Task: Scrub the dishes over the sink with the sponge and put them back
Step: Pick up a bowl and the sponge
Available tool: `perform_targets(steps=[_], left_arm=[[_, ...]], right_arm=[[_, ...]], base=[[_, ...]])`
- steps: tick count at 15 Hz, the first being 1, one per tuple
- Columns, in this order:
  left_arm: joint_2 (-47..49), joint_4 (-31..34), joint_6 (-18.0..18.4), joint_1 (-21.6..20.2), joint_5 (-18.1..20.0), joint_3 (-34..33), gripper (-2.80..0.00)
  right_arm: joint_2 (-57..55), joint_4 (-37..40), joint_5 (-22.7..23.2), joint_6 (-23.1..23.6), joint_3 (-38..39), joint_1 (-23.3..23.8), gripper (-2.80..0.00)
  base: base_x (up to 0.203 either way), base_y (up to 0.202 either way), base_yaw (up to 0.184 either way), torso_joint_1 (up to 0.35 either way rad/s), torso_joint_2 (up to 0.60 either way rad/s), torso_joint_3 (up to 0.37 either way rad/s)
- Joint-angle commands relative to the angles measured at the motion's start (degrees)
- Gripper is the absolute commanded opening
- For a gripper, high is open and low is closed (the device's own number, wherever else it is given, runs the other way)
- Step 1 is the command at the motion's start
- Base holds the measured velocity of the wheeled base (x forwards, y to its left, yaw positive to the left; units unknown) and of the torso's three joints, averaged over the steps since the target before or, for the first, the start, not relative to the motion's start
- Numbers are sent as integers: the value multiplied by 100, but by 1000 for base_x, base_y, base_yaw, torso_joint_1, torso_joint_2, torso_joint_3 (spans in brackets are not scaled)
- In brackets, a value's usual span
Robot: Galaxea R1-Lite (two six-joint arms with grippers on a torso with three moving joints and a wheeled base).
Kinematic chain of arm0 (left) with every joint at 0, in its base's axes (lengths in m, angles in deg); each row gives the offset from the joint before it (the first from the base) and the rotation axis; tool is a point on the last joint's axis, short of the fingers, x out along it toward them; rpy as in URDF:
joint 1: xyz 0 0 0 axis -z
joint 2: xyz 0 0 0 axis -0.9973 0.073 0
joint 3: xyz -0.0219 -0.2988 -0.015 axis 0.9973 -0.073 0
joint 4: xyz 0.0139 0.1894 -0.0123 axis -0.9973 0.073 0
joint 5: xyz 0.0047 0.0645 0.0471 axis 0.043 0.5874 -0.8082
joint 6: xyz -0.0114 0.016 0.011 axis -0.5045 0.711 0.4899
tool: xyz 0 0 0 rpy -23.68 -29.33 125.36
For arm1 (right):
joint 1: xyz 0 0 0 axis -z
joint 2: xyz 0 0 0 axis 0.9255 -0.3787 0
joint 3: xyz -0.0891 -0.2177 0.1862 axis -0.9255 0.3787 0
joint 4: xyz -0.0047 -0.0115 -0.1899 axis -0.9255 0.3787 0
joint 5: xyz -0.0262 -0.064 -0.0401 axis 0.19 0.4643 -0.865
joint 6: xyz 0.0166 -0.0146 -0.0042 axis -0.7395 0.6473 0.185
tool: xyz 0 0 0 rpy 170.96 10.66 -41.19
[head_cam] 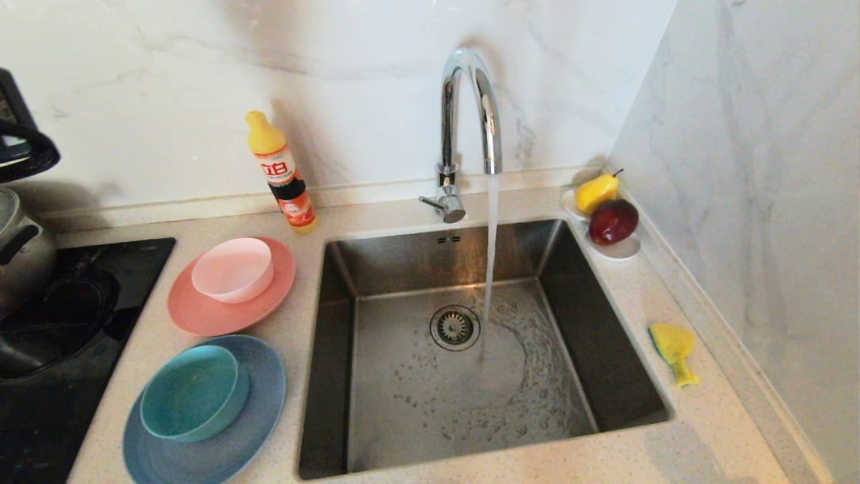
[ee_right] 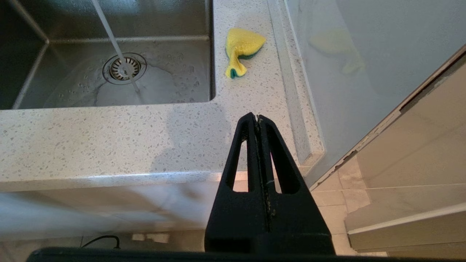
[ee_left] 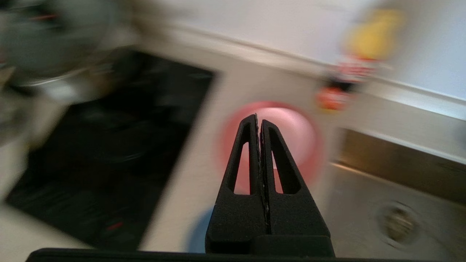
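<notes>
- sink (head_cam: 578, 316) set in the counter (head_cam: 672, 444), tap (head_cam: 470, 114) running, water hitting the basin beside the drain (head_cam: 455, 327)
- blue plate (head_cam: 255, 430) on the counter left of the sink, teal bowl (head_cam: 191, 393) sitting in it
- pink plate (head_cam: 201, 316) just behind it, pale bowl (head_cam: 233, 269) on top
- left gripper (ee_left: 259, 120) fingers pressed together, holding nothing, pointing out over the pink plate; view is blurred
- right gripper (ee_right: 256, 118) closed tight, empty, hanging off the counter's front edge near the right corner, well apart from the sponge
- soap bottle (head_cam: 282, 175) upright against the back wall, near the pink plate
- sponge (head_cam: 674, 349) crumpled on the counter right of the sink, near the side wall
- only part of the left arm shows in the head view
</notes>
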Motion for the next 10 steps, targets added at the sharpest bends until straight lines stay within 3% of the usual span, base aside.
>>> perform_targets(steps=[1, 5, 10], left_arm=[[-608, 36, 5, -357, -57, -374, -280], [-1800, 23, -57, -784, -70, -1663, -280], [-3985, 10, -393, -1625, -32, -3454, -280]], right_arm=[[6, -2, 2, 1, 0, -2, -280], [6, 0, -2, 1, 0, -2, -280], [6, -2, 3, 1, 0, -2, -280]], base=[[0, 0, 0, 0, 0, 0], [0, 0, 0, 0, 0, 0], [0, 0, 0, 0, 0, 0]])
